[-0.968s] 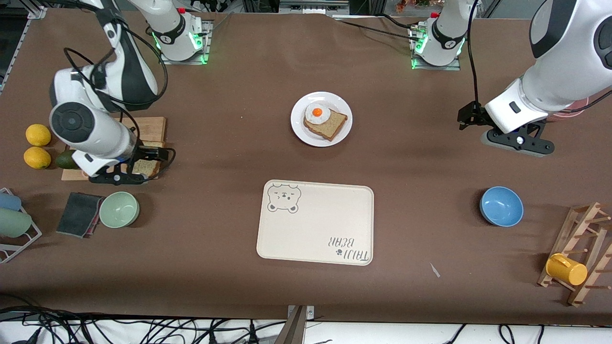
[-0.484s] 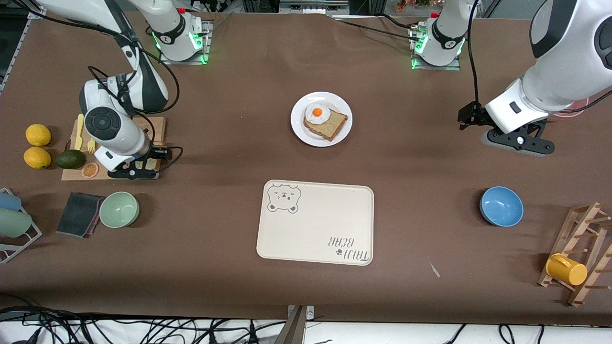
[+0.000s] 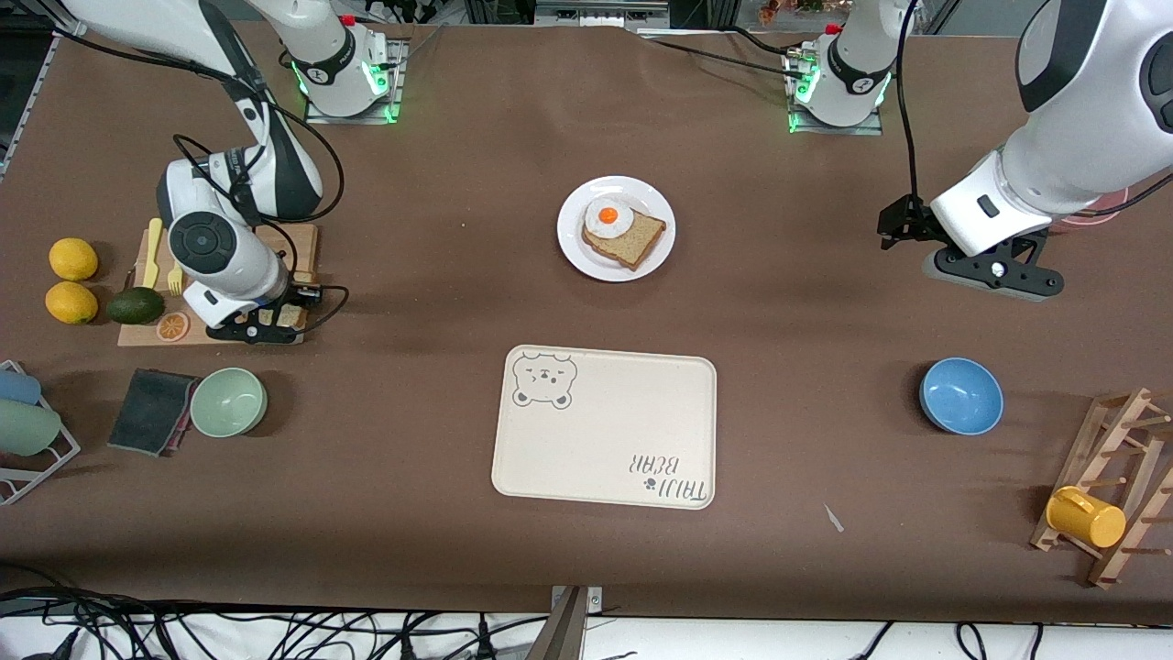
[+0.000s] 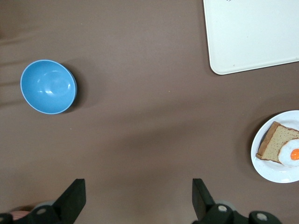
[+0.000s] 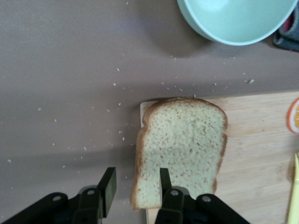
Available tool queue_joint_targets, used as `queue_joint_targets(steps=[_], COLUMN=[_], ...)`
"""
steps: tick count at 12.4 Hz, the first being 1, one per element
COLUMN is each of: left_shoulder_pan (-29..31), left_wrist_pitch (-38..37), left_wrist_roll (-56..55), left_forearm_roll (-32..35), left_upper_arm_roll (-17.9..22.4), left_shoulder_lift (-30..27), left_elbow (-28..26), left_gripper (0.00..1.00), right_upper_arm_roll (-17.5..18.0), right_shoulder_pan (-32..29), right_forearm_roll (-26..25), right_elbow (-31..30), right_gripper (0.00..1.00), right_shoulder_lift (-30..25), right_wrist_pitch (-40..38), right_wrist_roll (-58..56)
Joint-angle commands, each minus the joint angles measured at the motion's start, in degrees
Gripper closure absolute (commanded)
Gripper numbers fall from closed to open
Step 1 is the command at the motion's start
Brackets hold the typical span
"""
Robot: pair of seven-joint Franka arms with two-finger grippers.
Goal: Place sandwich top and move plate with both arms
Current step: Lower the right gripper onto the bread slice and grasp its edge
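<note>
Sandwich top (image 5: 180, 149) lies on the cutting board (image 5: 261, 154); right gripper (image 5: 135, 186), lower than before, straddles its edge, jaws narrowing. Left gripper (image 4: 135, 198) waits open. Green bowl (image 3: 228, 401) sits near.

Plate (image 3: 616, 227) mid-table, toward the arms' bases; bread slice (image 3: 632, 240) and egg (image 3: 607, 218) on it. Tray (image 3: 605, 426) nearer the camera edge. Sandwich top (image 5: 180, 149) on cutting board (image 3: 293, 247) (overhanging its corner) at the right arm's end, bowl (image 3: 228, 401) beside.
</note>
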Motion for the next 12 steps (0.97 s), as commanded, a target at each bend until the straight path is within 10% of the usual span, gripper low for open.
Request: queue_joint_targets(steps=[1,12], left_shoulder_pan=[0.4,0.4], left_wrist_pitch=[-1.0,-1.0], left_wrist_roll=[0.3,0.5], left_forearm_roll=[-1.3,-1.3], left_upper_arm_roll=[-0.1,-0.1], left_shoulder_lift=[0.2,0.2], left_elbow=[1.1,1.1], left_gripper=[0.00,0.00], right_upper_arm_roll=[-0.8,-2.5], right_shoulder_pan=[0.1,0.1], right_forearm_roll=[-1.0,-2.7], right_elbow=[0.3,-0.2], right_gripper=[0.54,0.54], right_shoulder_lift=[2.8,5.2], right_wrist_pitch=[3.8,6.6], right_wrist_roll=[1.2,1.2])
